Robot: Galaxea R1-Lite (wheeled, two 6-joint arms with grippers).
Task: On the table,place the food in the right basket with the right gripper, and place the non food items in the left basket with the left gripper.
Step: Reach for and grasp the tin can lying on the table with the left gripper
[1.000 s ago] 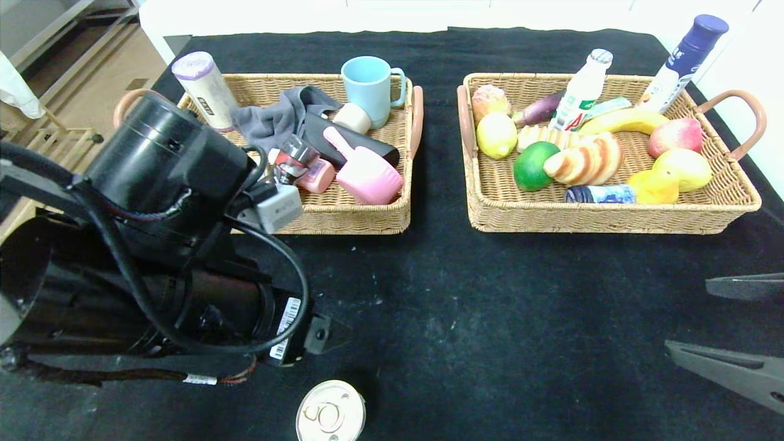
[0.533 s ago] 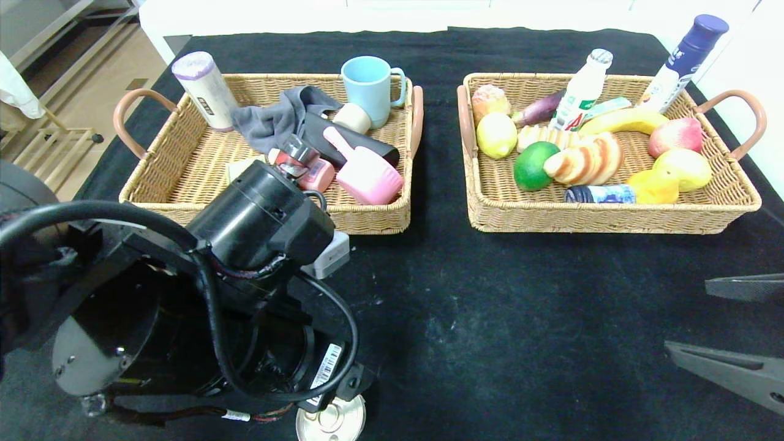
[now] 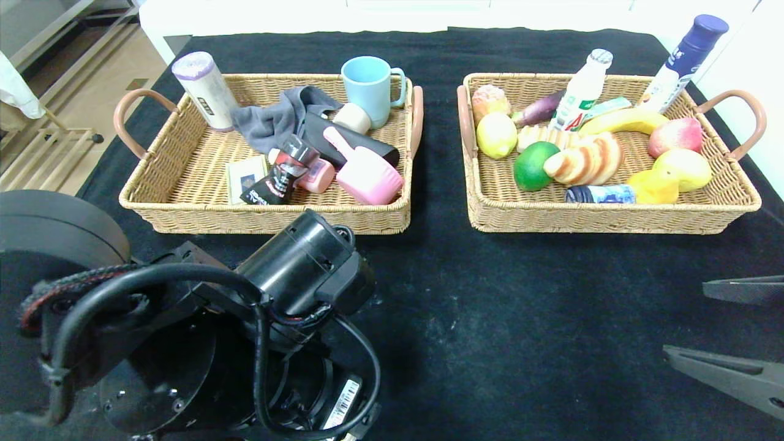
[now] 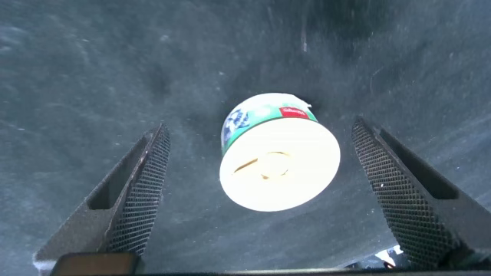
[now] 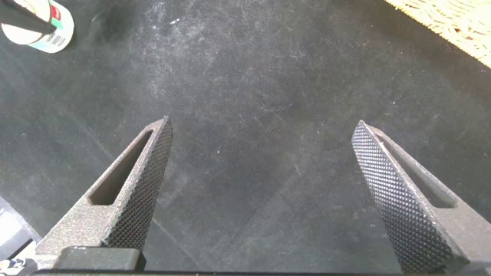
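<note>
Black left arm (image 3: pixel 184 343) — looped cables, barcode sticker, textured jaws.

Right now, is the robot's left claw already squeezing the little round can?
No, the left gripper stands wide open, with the can sitting on the black table between its fingers, touching neither.

A can (image 4: pixel 279 152) stands on the table (image 3: pixel 520 318), well before the left basket (image 3: pixel 184 165).

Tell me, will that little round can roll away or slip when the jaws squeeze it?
The can stands upright on its flat end on the black cloth, so it probably won't roll. Its sides look smooth and round, so it might slip. It looks stiff, unlikely to squash.
</note>
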